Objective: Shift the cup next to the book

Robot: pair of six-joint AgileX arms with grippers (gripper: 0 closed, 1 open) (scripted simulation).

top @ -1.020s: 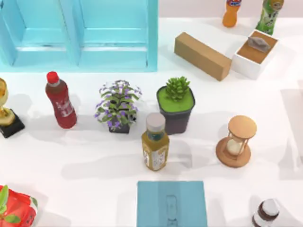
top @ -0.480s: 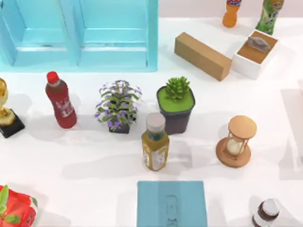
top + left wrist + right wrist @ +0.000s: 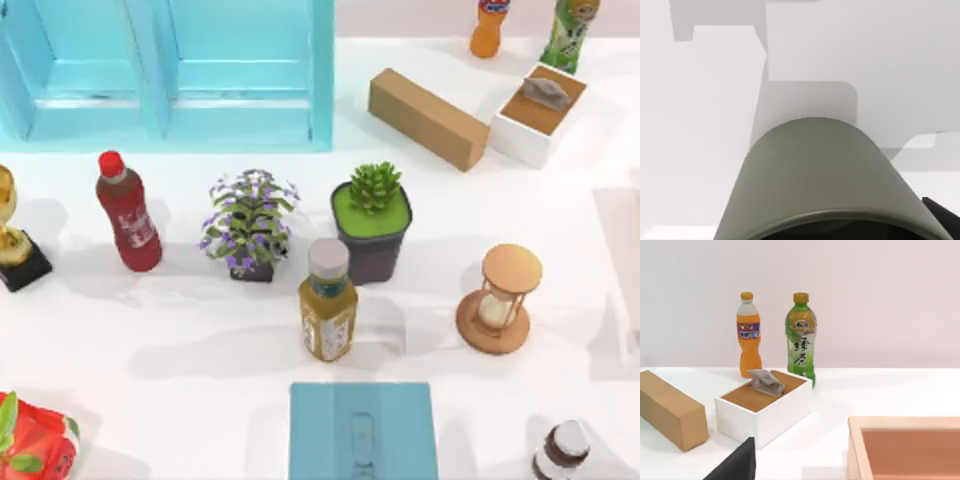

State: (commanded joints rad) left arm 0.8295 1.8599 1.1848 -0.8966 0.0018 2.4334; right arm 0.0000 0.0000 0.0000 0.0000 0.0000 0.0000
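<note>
Top view: the shiny gold trophy cup on its black square base [image 3: 14, 245] stands upright at the table's far left edge, partly cut by the frame. Just right of it, a red bottle with a red cap [image 3: 128, 213]; then a purple-flowered potted plant [image 3: 250, 224]; then a green succulent in a dark square pot [image 3: 373, 220]. A yellow-labelled bottle with a pale cap [image 3: 328, 301] stands in front of the pot. The flat light-blue book with a faint outlined figure [image 3: 363, 431] lies at the near edge, centre, well apart from the cup. A wooden hourglass [image 3: 498, 299] sits right of centre. A large blue cabinet [image 3: 170, 70] fills the far left; a long tan block [image 3: 427, 118] lies at an angle beside it. A white box with brown fill [image 3: 540, 113], an orange bottle [image 3: 489, 27] and a green bottle [image 3: 570, 32] stand at the far right. A red packet [image 3: 35, 440] shows at the near left corner, a dark capped bottle [image 3: 561, 452] at near right. Neither gripper can be placed against the cup from here.

Left wrist view: a grey rounded housing [image 3: 820, 180] over white surface [image 3: 700, 125] with blocky shadows. Cannot tell the left gripper's finger state.

Right wrist view: one dark finger tip [image 3: 737, 462] pokes in close to the camera, with the white box just beyond it, tan block to one side, orange and green bottles behind the box, and a tan-rimmed tray [image 3: 905, 445] close by. Cannot tell whether the right gripper is apart or together.
</note>
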